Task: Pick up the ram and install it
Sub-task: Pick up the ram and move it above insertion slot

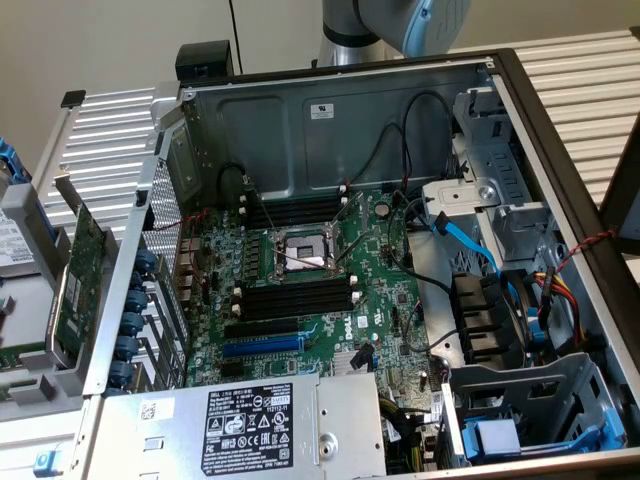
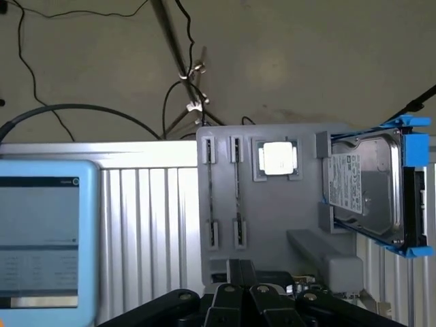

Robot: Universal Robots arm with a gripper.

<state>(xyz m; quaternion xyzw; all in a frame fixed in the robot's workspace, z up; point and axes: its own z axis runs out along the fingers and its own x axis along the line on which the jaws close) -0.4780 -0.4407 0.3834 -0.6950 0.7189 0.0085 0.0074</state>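
Slim ram (image 2: 210,197) edge-on in matte grey holder (image 2: 272,211)

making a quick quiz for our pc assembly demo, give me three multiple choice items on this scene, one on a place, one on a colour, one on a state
1. Where is the green expansion card?
A) outside the case, at the exterior view's left
B) plugged in inside it
C) hanging from a cable

2. What colour is the bracket around the hard drive?
A) red
B) blue
C) white

3. How is the gripper?
A) wide open
B) clamped on the hard drive
C) shut

Answers:
1 A, the card stands beyond the case's side wall.
2 B, blue pieces frame the drive's edges.
3 C, its jaws are together in the wrist view.
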